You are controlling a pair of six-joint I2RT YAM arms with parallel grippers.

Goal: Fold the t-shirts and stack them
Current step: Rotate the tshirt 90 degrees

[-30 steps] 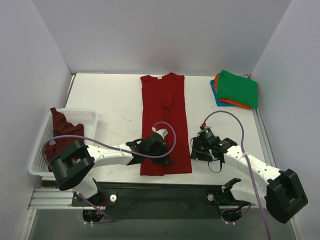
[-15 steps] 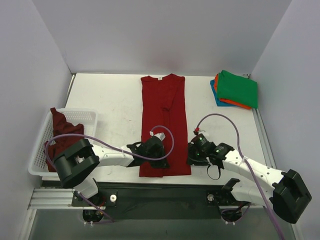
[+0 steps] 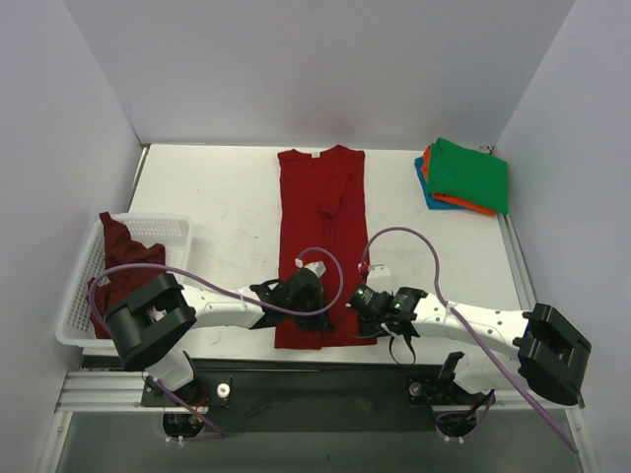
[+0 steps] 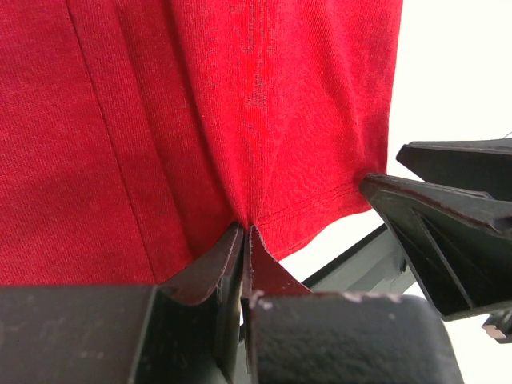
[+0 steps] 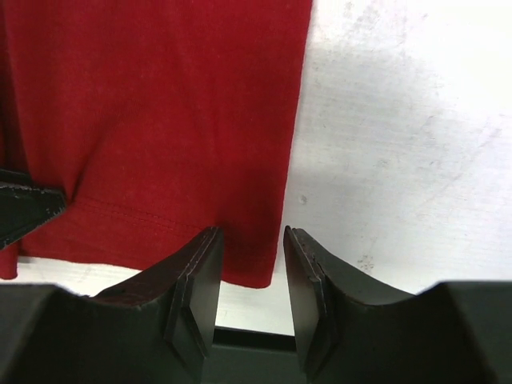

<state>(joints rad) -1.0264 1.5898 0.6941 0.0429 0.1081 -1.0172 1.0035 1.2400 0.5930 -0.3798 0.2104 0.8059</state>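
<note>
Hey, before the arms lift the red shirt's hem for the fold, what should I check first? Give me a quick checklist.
1. Hem of red shirt pinched by left gripper: ok.
2. Hem corner gripped by right gripper: not ok, jaws apart, straddling the corner.
3. Sleeves folded in, shirt lying flat: ok.
4. Folded stack apart from the red shirt: ok.
5. All layers caught in the left pinch: cannot tell.
</note>
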